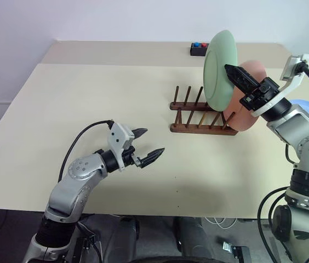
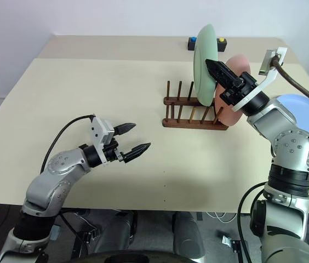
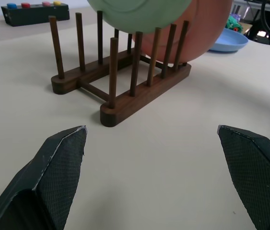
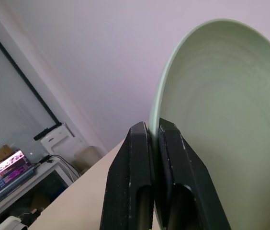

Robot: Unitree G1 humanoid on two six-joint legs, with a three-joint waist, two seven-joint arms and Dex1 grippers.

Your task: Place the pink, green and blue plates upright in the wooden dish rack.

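Currently the right end effector [image 1: 230,70] is clamping the green plate's [image 1: 216,74] rim, holding it upright above the wooden dish rack [image 1: 201,116], beside the slotted pink plate [image 1: 244,112]. Advisable: lowering it straight between free pegs. Left end effector [image 1: 149,144] is hovering released; blue plate [image 2: 307,112] is lying on the surface [image 1: 89,109].

Both arms are built of rounded silver-grey metal segments joined by black collars, with small dark screws on the joint caps. Each wrist carries a white plastic bracket. The left gripper [image 1: 143,146] has two black, tapering fingers [image 3: 61,165] with a fine cross-hatched texture on the inner faces and pale, worn edges. The right gripper [image 2: 213,68] has the same black fingers [image 4: 136,167], flat-sided and lightly scuffed. A black cable loops from the left wrist bracket back along the forearm; a thicker dark cable leaves the right bracket, and more black cables hang beside the right upper arm.
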